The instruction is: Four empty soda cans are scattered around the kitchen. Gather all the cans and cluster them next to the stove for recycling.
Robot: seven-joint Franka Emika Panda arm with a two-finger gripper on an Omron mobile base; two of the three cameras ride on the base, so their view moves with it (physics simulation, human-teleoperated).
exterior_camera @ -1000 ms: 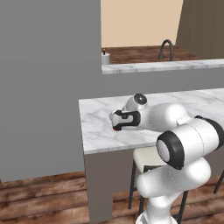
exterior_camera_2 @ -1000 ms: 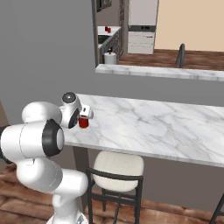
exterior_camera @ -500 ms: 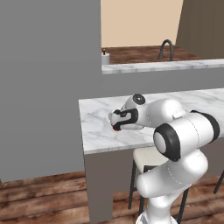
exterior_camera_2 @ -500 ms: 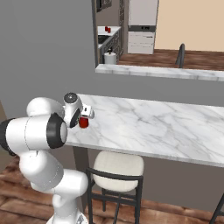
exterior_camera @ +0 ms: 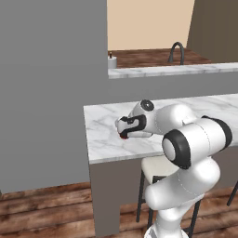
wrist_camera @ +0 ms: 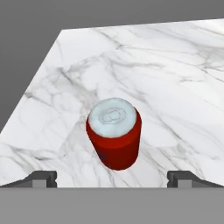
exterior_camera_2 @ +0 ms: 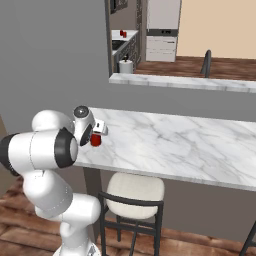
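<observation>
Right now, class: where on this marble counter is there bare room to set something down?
The marble counter is bare from the red soda can rightward to its far end. Its left corner is crowded: the open gripper hangs over the can beside the grey wall.

glossy white rounded arm [exterior_camera: 186,153], black joint bands, dark-tipped jaws

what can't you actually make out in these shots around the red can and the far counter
- Red soda can with silvery top: in the left base view the white hand covers all but a red sliver; its far side is hidden in the hand view.
- Open gripper: the hand view's bottom edge cuts off all but the fingertips.
- Two small red objects on the far counter: right base view, too small to identify.
- Dark curved faucet: the marble ledge hides its base.
</observation>
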